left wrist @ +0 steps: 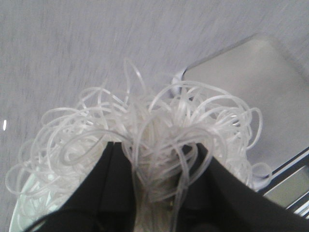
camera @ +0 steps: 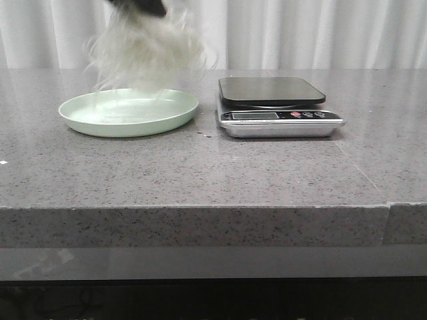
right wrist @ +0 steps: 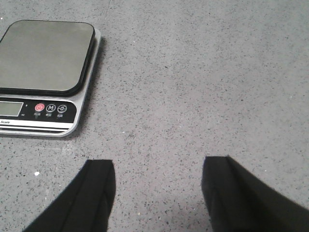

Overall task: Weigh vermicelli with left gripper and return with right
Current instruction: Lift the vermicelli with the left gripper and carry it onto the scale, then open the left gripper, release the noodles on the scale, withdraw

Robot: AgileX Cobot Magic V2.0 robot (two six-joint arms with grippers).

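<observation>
The vermicelli (camera: 150, 50) hangs in the air as a blurred white mound above the mint-green plate (camera: 128, 111), which lies bare on the counter. My left gripper (camera: 140, 7) is shut on the top of the mound at the upper edge of the front view. In the left wrist view the black fingers (left wrist: 113, 183) pinch the glossy strands (left wrist: 159, 130), with the scale (left wrist: 256, 92) beyond them. The scale (camera: 273, 103) stands to the right of the plate with nothing on its platform. My right gripper (right wrist: 158, 166) is open and empty over bare counter, near the scale (right wrist: 46, 72).
The grey speckled counter (camera: 213, 173) runs to a front edge low in the front view. White curtains (camera: 320, 33) hang behind it. A corner of the plate (left wrist: 29, 208) shows under the strands in the left wrist view.
</observation>
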